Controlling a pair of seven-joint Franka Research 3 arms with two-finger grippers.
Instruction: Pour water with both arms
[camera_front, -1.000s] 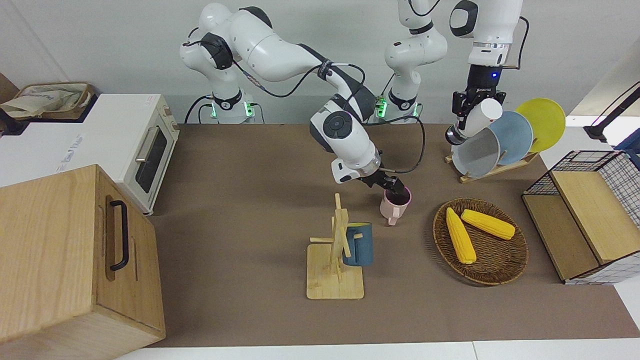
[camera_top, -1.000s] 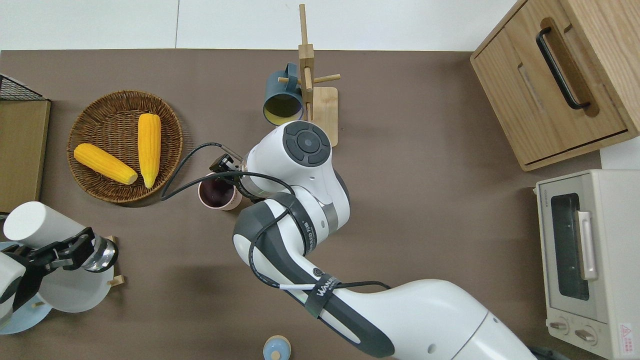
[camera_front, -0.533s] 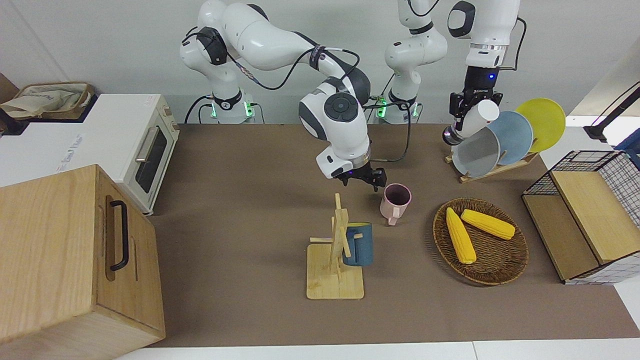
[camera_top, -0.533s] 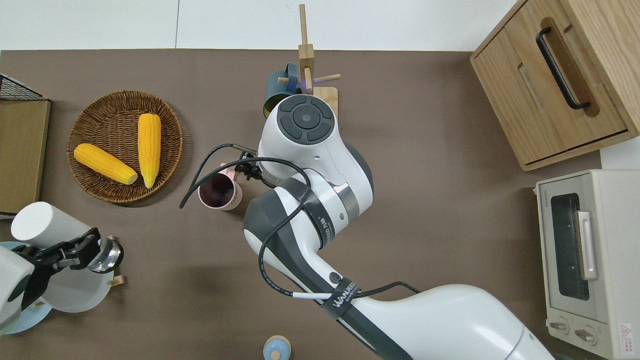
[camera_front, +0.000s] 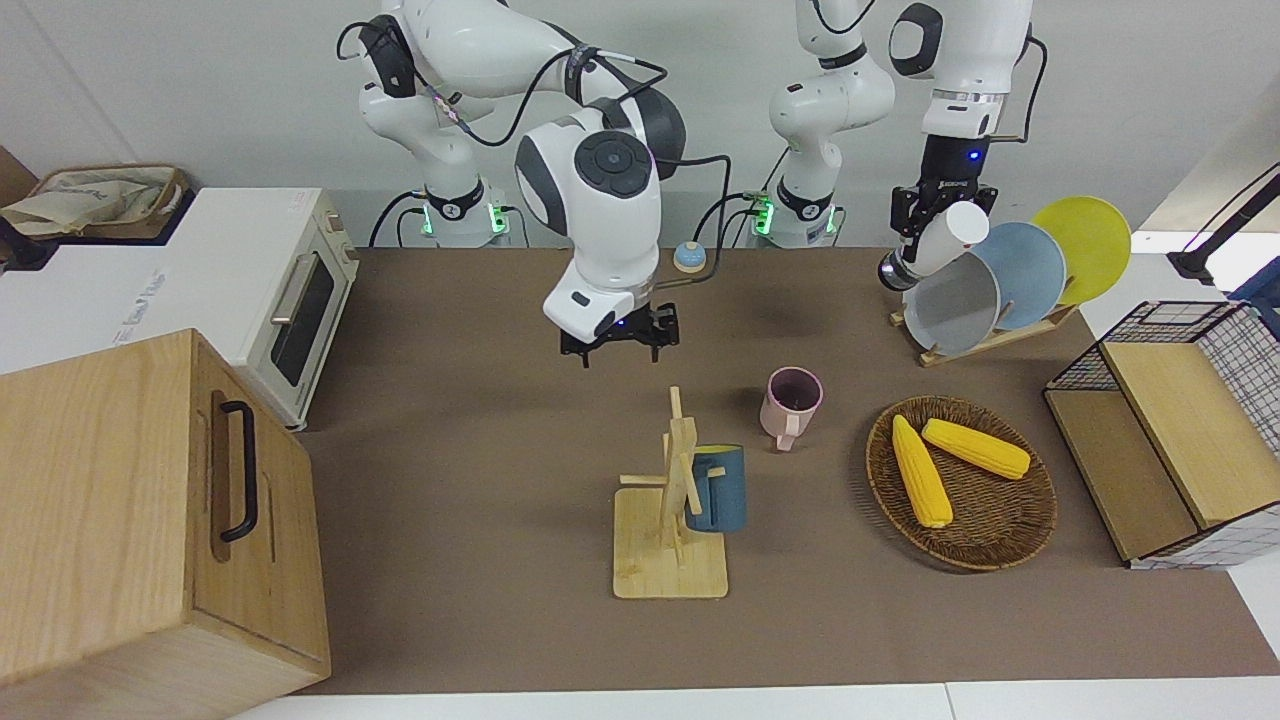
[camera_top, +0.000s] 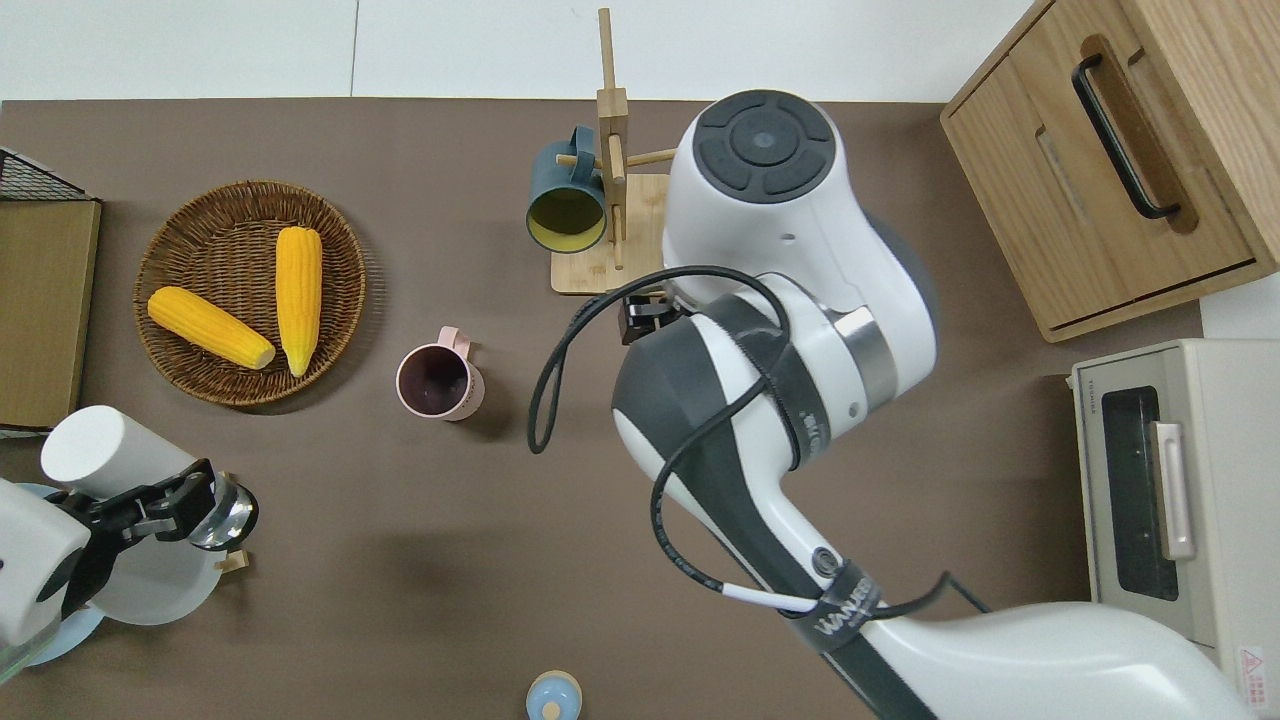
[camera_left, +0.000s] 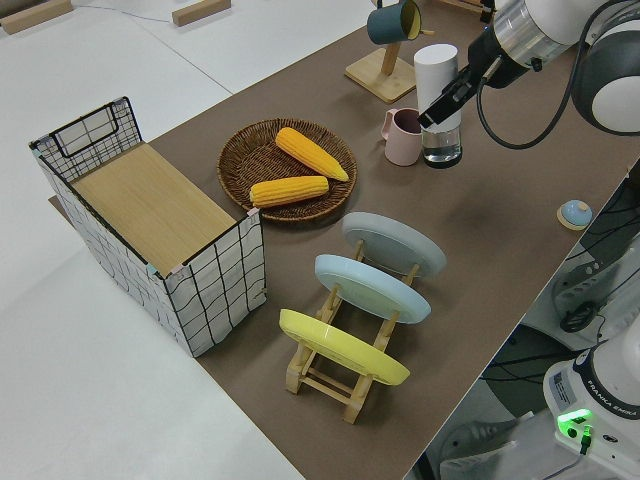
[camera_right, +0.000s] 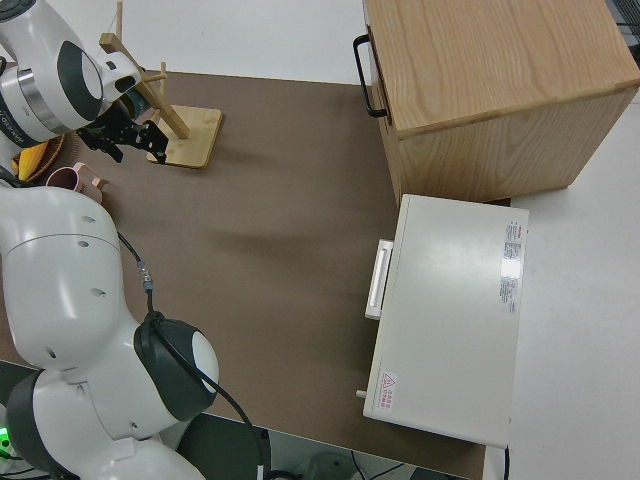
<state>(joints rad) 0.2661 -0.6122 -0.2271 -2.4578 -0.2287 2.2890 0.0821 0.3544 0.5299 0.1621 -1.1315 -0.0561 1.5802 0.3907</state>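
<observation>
A pink mug (camera_front: 793, 400) stands upright on the brown mat, also in the overhead view (camera_top: 437, 382). My right gripper (camera_front: 620, 347) is open and empty, up in the air over the mat on my side of the mug rack; the overhead view shows only a bit of it (camera_top: 641, 316) under the arm. My left gripper (camera_front: 928, 222) is shut on a white bottle (camera_front: 955, 232) with a clear end. It holds the bottle tilted over the grey plate's rim, as the overhead view (camera_top: 105, 455) shows.
A wooden mug rack (camera_front: 672, 520) carries a blue mug (camera_front: 718, 488). A wicker basket (camera_front: 1000, 525) holds two corn cobs. A plate rack (camera_front: 985, 335), a wire crate (camera_front: 1170, 430), a wooden cabinet (camera_front: 140, 520), a toaster oven (camera_front: 270, 290) and a small blue knob (camera_top: 553, 696) stand around.
My right gripper let go of the pink mug, rose and swung toward the right arm's end of the table. My left gripper shifted slightly with the bottle.
</observation>
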